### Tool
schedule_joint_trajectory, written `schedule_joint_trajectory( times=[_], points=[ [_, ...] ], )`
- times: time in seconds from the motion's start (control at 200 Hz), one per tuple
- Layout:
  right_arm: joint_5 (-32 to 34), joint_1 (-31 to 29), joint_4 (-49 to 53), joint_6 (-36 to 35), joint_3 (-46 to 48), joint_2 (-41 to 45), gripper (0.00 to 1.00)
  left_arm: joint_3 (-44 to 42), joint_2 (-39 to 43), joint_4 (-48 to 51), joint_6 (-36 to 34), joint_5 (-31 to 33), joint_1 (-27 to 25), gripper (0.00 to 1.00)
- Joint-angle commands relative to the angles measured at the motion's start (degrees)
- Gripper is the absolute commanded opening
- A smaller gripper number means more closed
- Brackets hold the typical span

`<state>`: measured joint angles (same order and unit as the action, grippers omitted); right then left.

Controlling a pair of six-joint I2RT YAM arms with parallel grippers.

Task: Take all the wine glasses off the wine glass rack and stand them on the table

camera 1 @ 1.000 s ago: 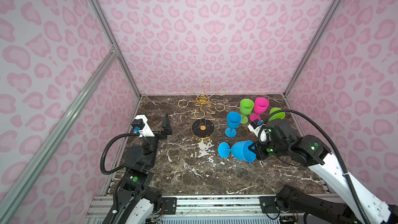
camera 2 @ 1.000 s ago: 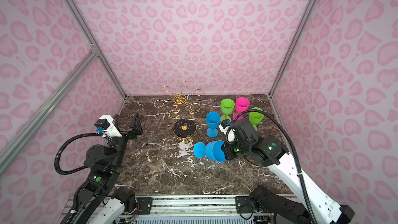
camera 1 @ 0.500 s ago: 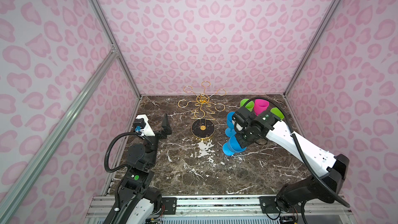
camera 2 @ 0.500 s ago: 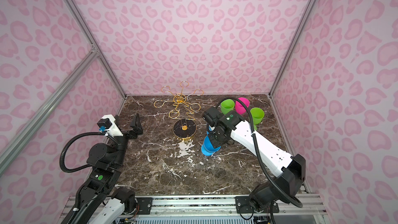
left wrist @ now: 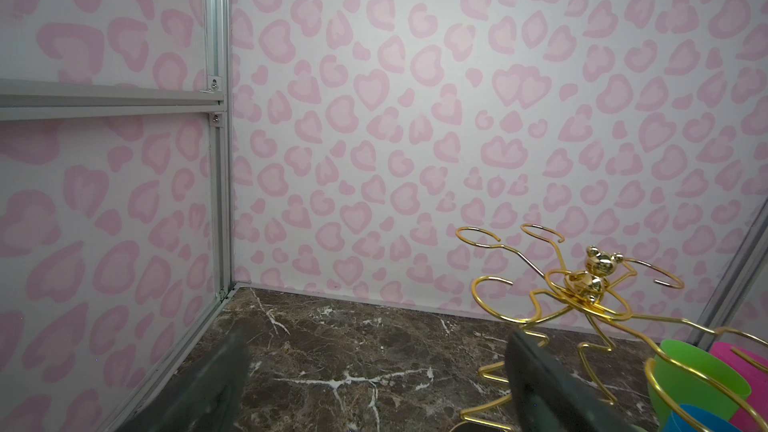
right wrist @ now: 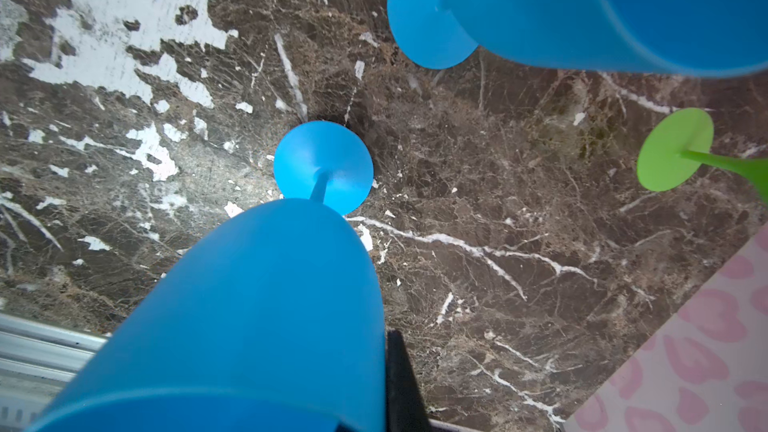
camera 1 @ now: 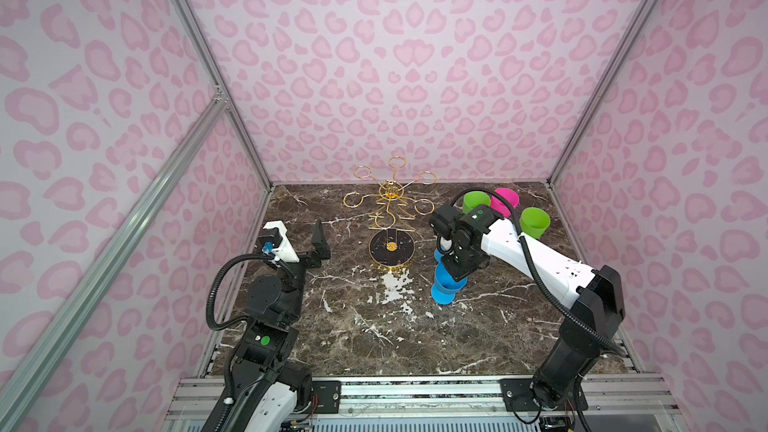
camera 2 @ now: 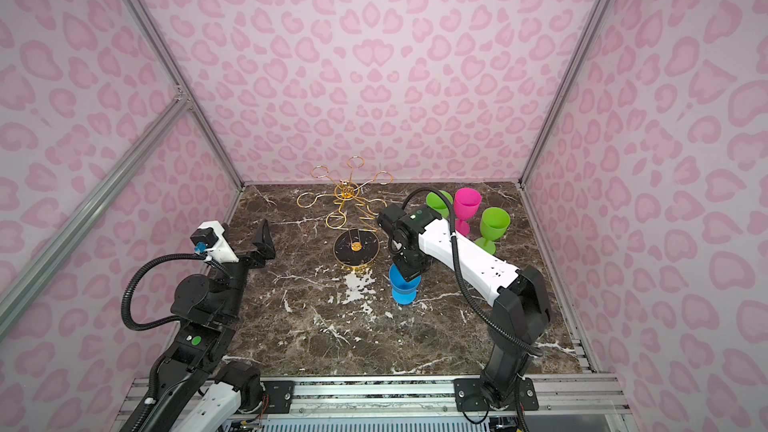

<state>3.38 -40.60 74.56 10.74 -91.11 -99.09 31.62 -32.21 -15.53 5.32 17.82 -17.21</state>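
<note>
The wine glass rack (camera 1: 390, 211) stands toward the back of the marble tabletop (camera 1: 374, 338), gold loops spread above a round black base. The blue wine glass (camera 1: 446, 281) is off it, upright to the rack's right and a little nearer the front, near the base and clear of every loop. The right gripper (camera 1: 455, 270) is clenched on that glass at the rim from above. The right wrist view looks down the outside of the bowl to the stem and round foot, which sits on or just over the marble; I cannot tell which. A second blue glass (right wrist: 582, 6) stands just behind the held one, also right of the rack's base, and is almost wholly hidden under the gripper in both top views. The two bowls are near each other but apart. Farther right of the rack, by the back wall, stand a green glass (camera 2: 436, 205), a pink glass (camera 2: 467, 203) and a further green glass (camera 2: 494, 222), all upright with mouths up. The right arm and its black cable cross in front of them. The insides that show are plain coloured walls. The left gripper (camera 1: 301, 245) hangs well to the rack's left, fingers spread wide and grasping nothing. In its wrist view one dark finger cuts across the rack's lower wire.
</note>
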Motion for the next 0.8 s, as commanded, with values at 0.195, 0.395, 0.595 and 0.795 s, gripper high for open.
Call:
schedule_joint_trajectory(
  times=[0.195, 0.395, 0.595, 0.795],
  points=[
    [-0.5, 0.3, -0.3, -1.2, -1.0, -1.0, 0.17, -0.2, -0.1, -2.5, 0.3, -0.3, 0.8, 0.97],
    [-1.2, 0.8, -0.6, -1.6, -3.7, 1.4, 0.35, -0.6, -0.2, -3.0, 0.5, -0.4, 1.3, 0.97],
    [-4.4, 4.3, -4.0, -2.8, -4.4, 7.8, 0.49, -1.4, -0.5, -4.6, 0.2, -1.2, 2.4, 0.97],
    [-9.3, 13.4, -24.1, -2.3, 10.7, 24.8, 0.86, -5.6, -4.3, -12.3, -0.4, -1.8, 3.2, 0.97]
  ],
)
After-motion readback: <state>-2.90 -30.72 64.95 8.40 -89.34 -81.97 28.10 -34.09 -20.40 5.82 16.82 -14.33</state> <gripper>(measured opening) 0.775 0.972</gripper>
